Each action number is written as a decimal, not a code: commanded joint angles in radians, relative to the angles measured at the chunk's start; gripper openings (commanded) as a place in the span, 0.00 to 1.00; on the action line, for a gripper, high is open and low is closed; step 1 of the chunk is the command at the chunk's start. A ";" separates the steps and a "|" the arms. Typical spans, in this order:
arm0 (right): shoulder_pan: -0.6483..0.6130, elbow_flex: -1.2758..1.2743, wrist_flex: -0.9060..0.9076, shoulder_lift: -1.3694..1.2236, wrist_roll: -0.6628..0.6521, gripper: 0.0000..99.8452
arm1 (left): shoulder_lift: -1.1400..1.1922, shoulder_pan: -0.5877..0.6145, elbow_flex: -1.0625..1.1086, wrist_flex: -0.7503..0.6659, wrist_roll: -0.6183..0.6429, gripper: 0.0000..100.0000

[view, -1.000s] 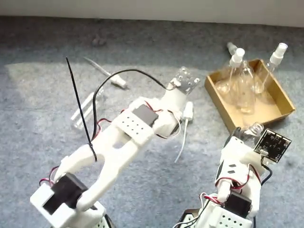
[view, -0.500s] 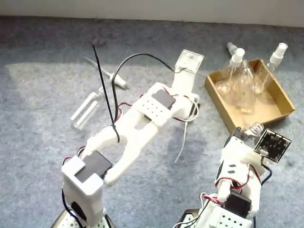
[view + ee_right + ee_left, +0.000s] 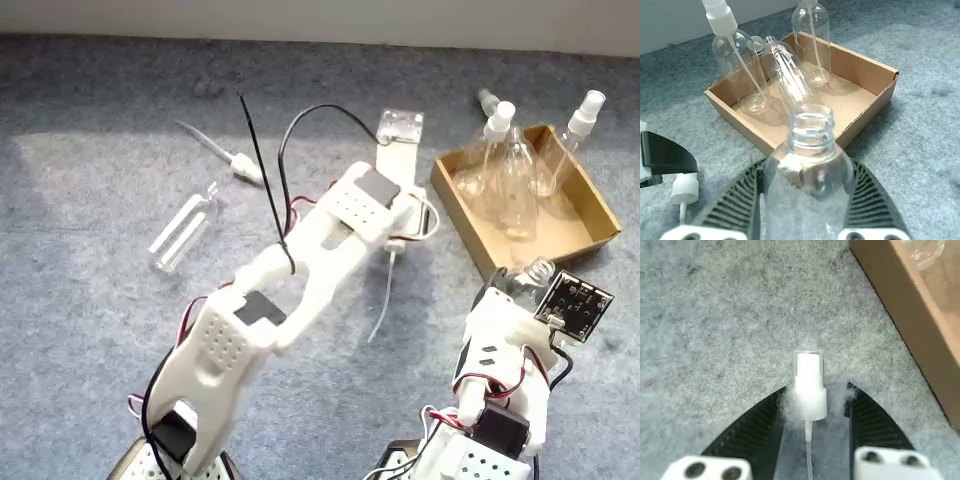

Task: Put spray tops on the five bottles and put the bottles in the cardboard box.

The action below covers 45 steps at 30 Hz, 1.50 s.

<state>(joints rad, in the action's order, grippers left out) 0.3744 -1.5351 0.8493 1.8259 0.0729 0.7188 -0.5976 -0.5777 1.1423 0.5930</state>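
A white spray top (image 3: 810, 385) lies on the grey carpet, its dip tube (image 3: 384, 298) trailing back toward the arms. My left gripper (image 3: 815, 392) is open and straddles it, one black finger on each side, close beside the cardboard box (image 3: 910, 315). In the high view the left gripper (image 3: 404, 218) sits over the top's head. My right gripper (image 3: 806, 167) is shut on an upright clear bottle (image 3: 807, 150) with an open neck, just short of the box's (image 3: 470, 225) near corner. Three bottles are in the box, two upright (image 3: 497, 150) (image 3: 570, 140) and capped, and one lying (image 3: 515, 185) uncapped.
One uncapped clear bottle (image 3: 185, 232) lies on the carpet at the left. Another spray top (image 3: 240, 165) with its tube lies beyond it. A black cable and a black tie stick up from the left arm. A pale wall bounds the far side.
The left arm has stretched forward and swung toward the box, bringing its gripper down over the spray top. The right arm and its bottle have not moved.
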 commanded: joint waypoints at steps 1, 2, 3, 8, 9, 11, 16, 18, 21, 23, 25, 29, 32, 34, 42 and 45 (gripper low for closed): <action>0.005 0.013 -0.031 0.012 0.005 0.09 | 0.041 -0.010 -0.124 0.008 0.034 0.16; 0.005 0.013 -0.031 0.012 0.005 0.09 | 0.053 -0.010 -0.131 0.008 0.034 0.16; 0.004 0.013 -0.031 0.012 0.005 0.09 | 0.061 -0.010 -0.134 0.008 0.034 0.16; 0.004 0.013 -0.031 0.012 0.005 0.09 | 0.074 -0.008 -0.134 0.000 0.035 0.16; 0.004 0.013 -0.031 0.012 0.005 0.09 | 0.074 -0.008 -0.134 0.000 0.035 0.16; 0.004 0.013 -0.031 0.012 0.005 0.09 | 0.076 -0.008 -0.131 0.000 0.035 0.16; 0.004 0.013 -0.031 0.012 0.005 0.09 | 0.077 -0.008 -0.128 0.005 0.032 0.16; 0.004 0.012 -0.031 0.012 0.005 0.09 | 0.077 -0.012 -0.128 0.002 0.034 0.16; 0.004 0.012 -0.030 0.012 0.005 0.09 | 0.096 -0.008 -0.120 -0.002 0.034 0.16; 0.004 0.012 -0.030 0.012 0.005 0.09 | 0.125 -0.008 -0.137 -0.002 0.035 0.16; 0.004 0.012 -0.028 0.012 0.005 0.09 | 0.157 -0.010 -0.159 -0.002 0.035 0.16; 0.004 0.012 -0.028 0.012 0.005 0.09 | 0.188 -0.008 -0.211 0.006 0.032 0.05; 0.004 0.012 -0.028 0.012 0.005 0.09 | 0.194 -0.008 -0.220 0.000 0.032 0.01; 0.004 0.012 -0.028 0.012 0.005 0.09 | 0.194 -0.008 -0.220 0.000 0.032 0.04; 0.002 0.012 -0.030 0.012 0.011 0.09 | 0.124 -0.016 -0.260 0.038 0.032 0.05; -0.021 0.012 -0.030 0.012 0.011 0.09 | 0.051 -0.012 -0.302 0.143 0.031 0.05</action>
<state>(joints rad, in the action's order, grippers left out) 0.3744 -1.5351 0.8493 1.8259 0.0729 0.9106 -0.5992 -0.7864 1.1807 0.6160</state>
